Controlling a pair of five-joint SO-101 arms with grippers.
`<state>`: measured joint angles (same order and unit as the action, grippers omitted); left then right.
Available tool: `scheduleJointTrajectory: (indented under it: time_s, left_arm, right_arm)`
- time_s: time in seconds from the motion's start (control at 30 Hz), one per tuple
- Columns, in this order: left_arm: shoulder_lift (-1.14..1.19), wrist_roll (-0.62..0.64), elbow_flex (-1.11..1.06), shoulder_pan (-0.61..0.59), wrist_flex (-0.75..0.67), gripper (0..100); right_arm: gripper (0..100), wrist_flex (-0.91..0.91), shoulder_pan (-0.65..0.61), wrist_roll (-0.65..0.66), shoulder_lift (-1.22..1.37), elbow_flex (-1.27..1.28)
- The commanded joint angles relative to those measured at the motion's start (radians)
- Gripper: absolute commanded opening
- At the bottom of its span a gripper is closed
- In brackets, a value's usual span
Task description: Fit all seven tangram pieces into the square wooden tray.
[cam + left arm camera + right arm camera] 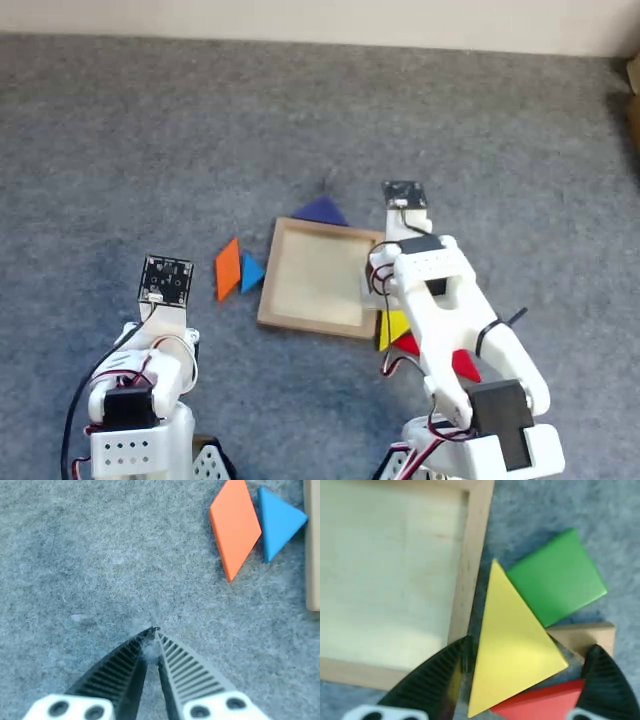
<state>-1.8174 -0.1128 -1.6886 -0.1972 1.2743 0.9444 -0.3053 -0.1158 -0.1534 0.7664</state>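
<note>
— Where is the wooden tray (270,288) now?
— It lies flat on the grey carpet (150,130) between the two arms, nearer to the right one. All pieces that I can see lie outside it.
— Which pieces?
— On the left arm's side, an orange parallelogram (235,527) and a blue triangle (277,522) lie next to each other, the blue one closest to the rim. A dark blue triangle (320,212) lies at the far rim. Under the right arm lie a yellow triangle (512,642), a green square (555,577) and a red triangle (540,705), close together.
— And the right gripper (530,647)?
— Its jaws stand wide apart, one on each side of the yellow triangle, gripping nothing.
— The left gripper (154,630)?
— Its fingers are pressed together, the tips meeting over bare carpet, apart from the orange piece.
</note>
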Motion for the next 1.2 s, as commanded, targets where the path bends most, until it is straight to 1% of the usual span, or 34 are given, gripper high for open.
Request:
scheduleJointTrajectory:
  time_s: [0.0, 0.4, 0.53, 0.67, 0.8, 0.97, 1.17]
  left_arm:
    - [-0.001, -0.003, -0.007, -0.001, 0.003, 1]
    - [-0.001, -0.003, -0.007, -0.001, 0.003, 1]
    - [-0.001, -0.003, -0.007, -0.001, 0.003, 1]
    - [-0.001, -0.003, -0.007, -0.001, 0.003, 1]
    - [-0.001, -0.003, -0.007, -0.001, 0.003, 1]
    - [-0.001, -0.003, -0.007, -0.001, 0.003, 1]
    - [-0.001, -0.003, -0.007, -0.001, 0.003, 1]
  right_arm:
    - [34.0, -0.022, -0.030, -0.020, 0.005, -0.045]
    - [33.1, -0.022, -0.025, -0.025, 0.012, -0.033]
    - [29.6, -0.022, -0.025, -0.025, 0.077, -0.042]
    - [29.6, -0.022, -0.025, -0.025, 0.153, -0.045]
    - [29.6, 0.001, -0.018, -0.020, 0.159, -0.045]
    - [29.6, 0.093, -0.004, -0.017, 0.107, -0.093]
    - [29.6, 0.101, -0.028, -0.017, 0.001, -0.073]
